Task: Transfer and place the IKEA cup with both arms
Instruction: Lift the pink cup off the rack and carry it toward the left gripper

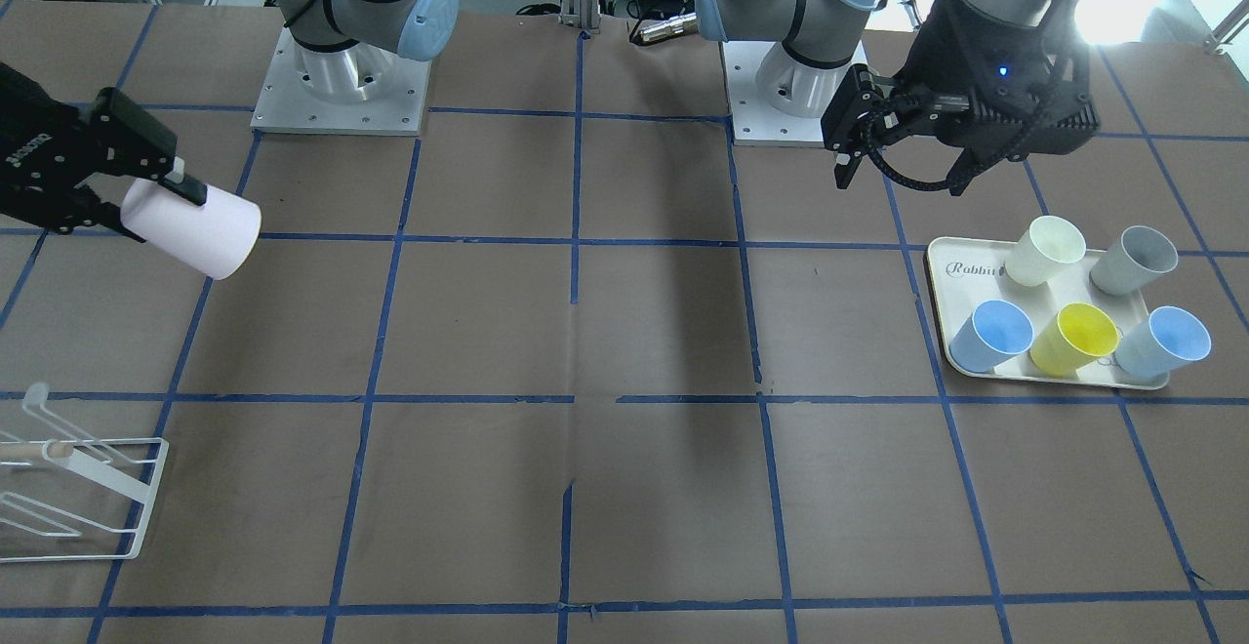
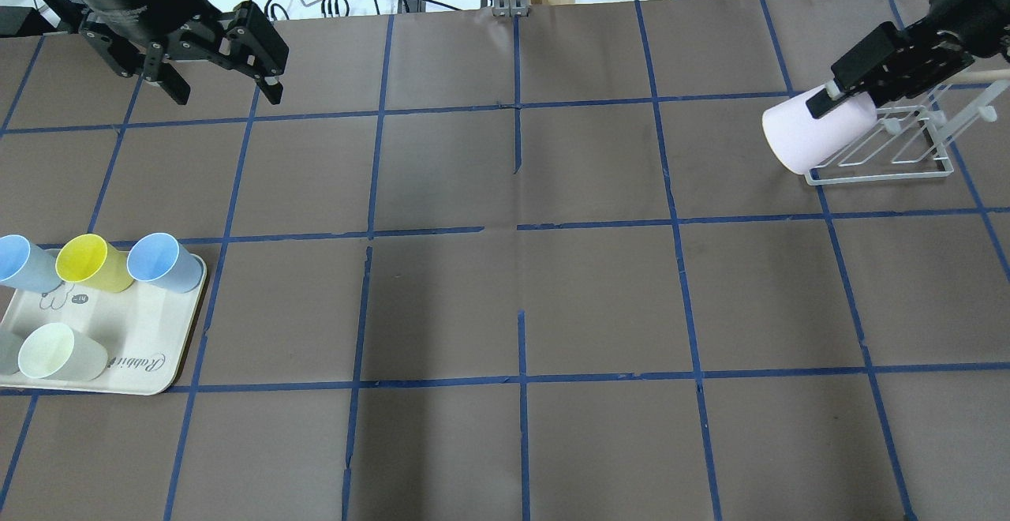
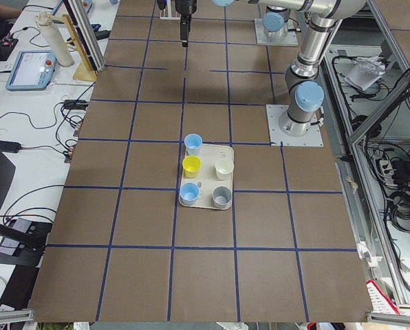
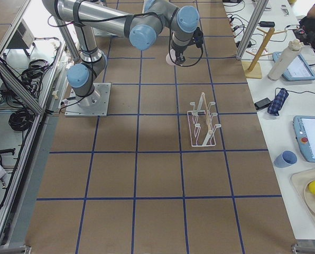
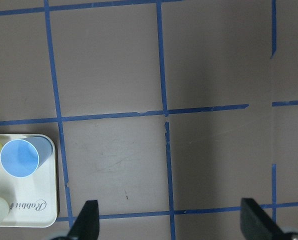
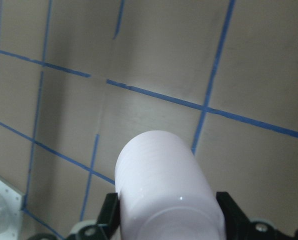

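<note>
The IKEA cup (image 1: pixel 200 226), pale pink, is held on its side above the table, its closed base pointing toward the wrist. My right gripper (image 1: pixel 146 207) is shut on it near the base. In the overhead view the cup (image 2: pixel 813 138) hangs by the near end of a white wire rack (image 2: pixel 892 154), held by the right gripper (image 2: pixel 848 120). The right wrist view shows the cup (image 6: pixel 164 185) between both fingers (image 6: pixel 109 215). My left gripper (image 2: pixel 225 88) is open and empty, high over the table beyond the tray; it also shows in the left wrist view (image 5: pixel 171 225).
A cream tray (image 2: pixel 134 367) at the robot's left holds two light blue cups (image 2: pixel 162 262), a yellow cup (image 2: pixel 91 262), a cream-white cup (image 2: pixel 55 354) and a grey cup (image 1: pixel 1132 259). The wire rack (image 1: pixel 88 488) stands at the robot's right. Blue tape lines grid the brown table.
</note>
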`<state>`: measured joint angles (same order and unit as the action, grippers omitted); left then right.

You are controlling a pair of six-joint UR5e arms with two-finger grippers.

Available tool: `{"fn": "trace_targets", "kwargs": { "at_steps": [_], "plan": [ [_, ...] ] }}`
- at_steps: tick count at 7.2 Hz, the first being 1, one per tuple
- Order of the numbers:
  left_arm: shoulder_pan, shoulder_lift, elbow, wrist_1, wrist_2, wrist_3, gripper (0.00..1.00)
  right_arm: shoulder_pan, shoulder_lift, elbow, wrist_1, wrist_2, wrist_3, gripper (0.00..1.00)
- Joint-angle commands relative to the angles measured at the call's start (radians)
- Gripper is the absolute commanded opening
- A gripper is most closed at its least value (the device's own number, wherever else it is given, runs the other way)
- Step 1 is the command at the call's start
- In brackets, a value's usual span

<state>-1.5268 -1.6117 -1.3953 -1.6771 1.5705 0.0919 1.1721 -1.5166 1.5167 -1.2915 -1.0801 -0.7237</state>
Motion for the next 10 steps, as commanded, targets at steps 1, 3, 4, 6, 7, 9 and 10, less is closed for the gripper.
{"fn": "trace_targets", "kwargs": {
  "at_steps": [1,3,4,6,7,9,10],
  "plan": [
    [0.023,0.004,-0.001,-0.006,-0.016,0.014,1.0,0.052,-0.017,0.003,0.086,0.24,0.054,0.26],
    [0.086,0.012,0.001,-0.041,-0.133,0.032,1.0,0.135,-0.008,0.003,0.154,0.41,0.093,0.26],
    [0.167,0.027,0.001,-0.115,-0.192,0.154,1.0,0.155,-0.005,0.005,0.173,0.512,0.119,0.26],
    [0.356,0.026,-0.01,-0.256,-0.439,0.262,1.0,0.224,-0.004,0.048,0.189,0.705,0.157,0.26],
    [0.375,0.007,-0.031,-0.282,-0.571,0.285,1.0,0.251,-0.008,0.077,0.189,0.806,0.17,0.26],
    [0.363,0.018,-0.169,-0.296,-0.816,0.287,1.0,0.303,-0.014,0.112,0.189,0.958,0.181,0.26],
    [0.36,0.032,-0.259,-0.296,-0.963,0.288,1.0,0.329,-0.013,0.12,0.19,0.988,0.184,0.26]
  ]
}}
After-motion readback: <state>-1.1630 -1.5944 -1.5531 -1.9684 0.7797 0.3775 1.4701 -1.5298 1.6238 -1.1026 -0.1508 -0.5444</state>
